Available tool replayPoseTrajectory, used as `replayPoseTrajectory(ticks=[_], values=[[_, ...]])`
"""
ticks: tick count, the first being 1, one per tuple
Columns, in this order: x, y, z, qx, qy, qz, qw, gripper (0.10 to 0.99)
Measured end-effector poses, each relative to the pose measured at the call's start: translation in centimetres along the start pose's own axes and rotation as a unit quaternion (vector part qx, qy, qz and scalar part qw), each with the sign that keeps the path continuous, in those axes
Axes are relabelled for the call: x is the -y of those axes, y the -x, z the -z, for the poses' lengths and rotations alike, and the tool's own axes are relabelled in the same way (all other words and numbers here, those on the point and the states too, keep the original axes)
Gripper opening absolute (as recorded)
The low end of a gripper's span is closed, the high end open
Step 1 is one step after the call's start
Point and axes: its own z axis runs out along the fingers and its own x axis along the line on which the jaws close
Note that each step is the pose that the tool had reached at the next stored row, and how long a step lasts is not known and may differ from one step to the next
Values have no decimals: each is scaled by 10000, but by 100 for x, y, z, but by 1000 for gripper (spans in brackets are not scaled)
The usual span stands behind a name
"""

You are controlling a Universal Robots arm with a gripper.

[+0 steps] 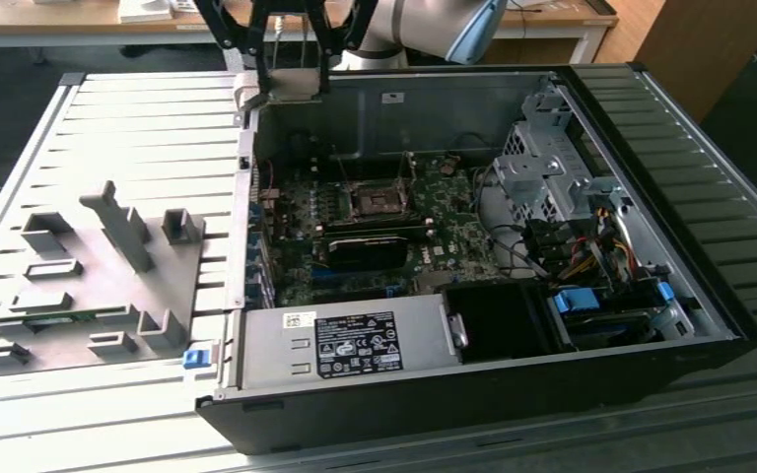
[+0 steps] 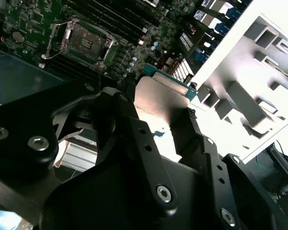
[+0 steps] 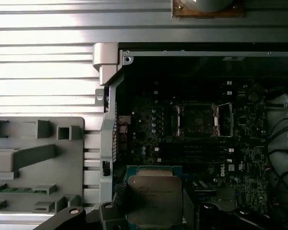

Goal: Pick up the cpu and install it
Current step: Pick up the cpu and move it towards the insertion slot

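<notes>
Holds the cpu [image 3: 153, 199] flat, clamped in the gripper [image 2: 156, 106], over the circuit board inside the case [image 1: 418, 108] (socket [image 1: 381, 204] toward the exterior view's right).

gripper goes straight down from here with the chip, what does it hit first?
Likely the circuit board just inside the case wall, not the socket. The gripper holds the chip off to the socket's side. Depth is unclear.
</notes>
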Motion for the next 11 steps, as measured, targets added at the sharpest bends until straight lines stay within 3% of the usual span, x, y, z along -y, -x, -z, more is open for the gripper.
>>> replayPoseTrajectory(ticks=[11], values=[[-73,141,-2,0,0,0,10000,545]])
